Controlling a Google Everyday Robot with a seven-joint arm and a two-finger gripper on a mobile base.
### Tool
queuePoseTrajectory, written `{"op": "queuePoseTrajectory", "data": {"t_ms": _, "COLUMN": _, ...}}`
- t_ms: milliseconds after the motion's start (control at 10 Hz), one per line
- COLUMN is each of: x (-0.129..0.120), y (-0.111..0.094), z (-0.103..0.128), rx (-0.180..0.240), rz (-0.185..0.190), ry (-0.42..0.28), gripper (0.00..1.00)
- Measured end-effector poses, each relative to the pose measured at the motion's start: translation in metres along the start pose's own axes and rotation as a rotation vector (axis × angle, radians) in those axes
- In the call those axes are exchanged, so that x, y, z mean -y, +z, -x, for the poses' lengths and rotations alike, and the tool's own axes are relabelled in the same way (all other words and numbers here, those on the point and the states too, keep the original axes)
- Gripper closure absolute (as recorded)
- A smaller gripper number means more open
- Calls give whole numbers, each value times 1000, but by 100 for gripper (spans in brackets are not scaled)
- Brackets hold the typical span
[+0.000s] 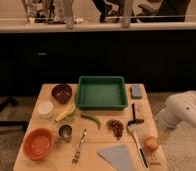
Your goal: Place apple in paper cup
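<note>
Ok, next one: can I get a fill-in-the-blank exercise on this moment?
1. The tray is ____ in colour.
2. The apple sits on the ____, not in the paper cup.
3. The gripper hovers close beside the ____, far from the paper cup.
Missing words: green; table; apple.
</note>
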Motion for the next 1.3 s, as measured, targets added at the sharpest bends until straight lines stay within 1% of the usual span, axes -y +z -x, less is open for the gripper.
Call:
{"op": "queuePoseTrajectory", "data": {"t_ms": 200, "x": -4, "y": 13, "z": -6, "rx": -2, "rz": 16, "ry": 11, "gripper": 20}}
{"op": "queuePoseTrajectory", "data": {"t_ms": 500, "x": -8, "y": 23, "z": -11, "rx": -2, "rz": 30, "ry": 25, "gripper": 20}}
{"op": "queuePoseTrajectory", "data": {"t_ms": 1000, "x": -23, "y": 32, "z": -12, "rx": 0, "rz": 57, "ry": 37, "gripper": 20}}
{"op": "queuePoseTrajectory", "data": {"t_ms": 1200, "x": -30, "y": 37, "z": -11, "rx": -5, "rz": 71, "ry": 35, "gripper": 20}}
{"op": "queuePoseTrajectory", "data": {"t_ms": 1300, "x": -32, "y": 40, "z": -9, "rx": -5, "rz": 71, "ry": 31, "gripper": 20}}
